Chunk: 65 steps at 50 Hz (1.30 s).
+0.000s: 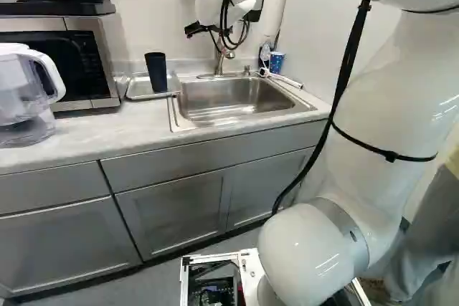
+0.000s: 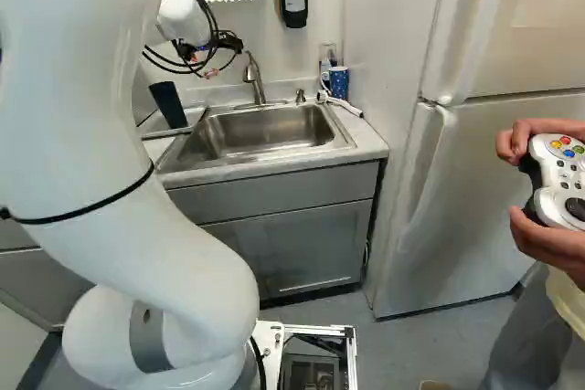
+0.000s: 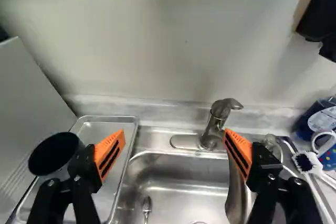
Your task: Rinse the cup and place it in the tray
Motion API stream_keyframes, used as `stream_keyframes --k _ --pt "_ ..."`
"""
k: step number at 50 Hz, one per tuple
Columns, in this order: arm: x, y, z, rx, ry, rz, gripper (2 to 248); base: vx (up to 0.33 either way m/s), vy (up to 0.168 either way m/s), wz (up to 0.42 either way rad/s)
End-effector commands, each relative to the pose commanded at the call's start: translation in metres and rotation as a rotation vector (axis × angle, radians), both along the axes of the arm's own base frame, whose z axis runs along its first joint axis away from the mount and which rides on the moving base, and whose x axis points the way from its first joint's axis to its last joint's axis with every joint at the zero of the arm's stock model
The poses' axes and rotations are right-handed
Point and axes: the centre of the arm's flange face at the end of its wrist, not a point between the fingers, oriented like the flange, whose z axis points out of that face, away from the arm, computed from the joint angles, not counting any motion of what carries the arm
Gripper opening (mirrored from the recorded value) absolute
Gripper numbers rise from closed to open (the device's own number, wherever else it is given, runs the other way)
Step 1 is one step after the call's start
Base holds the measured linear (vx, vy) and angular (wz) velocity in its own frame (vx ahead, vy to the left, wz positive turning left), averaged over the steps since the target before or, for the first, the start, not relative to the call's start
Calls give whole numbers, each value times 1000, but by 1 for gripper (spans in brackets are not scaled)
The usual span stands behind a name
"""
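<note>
The gripper [image 1: 224, 27] hangs in front of the faucet, above the sink's back part. In the wrist view the gripper [image 3: 174, 148] has its orange-padded fingers spread wide, with no object gripped. A dark cup [image 1: 156, 72] stands mouth up on the metal tray [image 1: 142, 95] left of the sink [image 1: 226, 115]. In the wrist view this cup [image 3: 53, 156] shows its dark opening beside one finger, which partly covers it and the tray [image 3: 107, 119]. The faucet [image 3: 212, 127] rises behind the sink between the fingers; no running water is visible.
A blue patterned cup [image 2: 339, 82], a bottle and a white brush [image 3: 310, 163] stand or lie right of the sink. A small metal utensil [image 3: 147, 207] is in the basin. The microwave [image 1: 79, 62] and a clear pitcher [image 1: 27, 94] are on the counter's left. A person's hands hold a controller at right.
</note>
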Motion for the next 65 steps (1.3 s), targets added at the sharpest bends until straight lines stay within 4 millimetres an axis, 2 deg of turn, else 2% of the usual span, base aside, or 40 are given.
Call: stream_keyframes --k 17,29,65 --pt "-34 1 -7 -6 85 -6 247 0 0 0" --pt "-60 -5 -12 -10 144 -21 247 0 0 0" --pt "-103 -63 -27 1 326 -168 247 0 0 0"
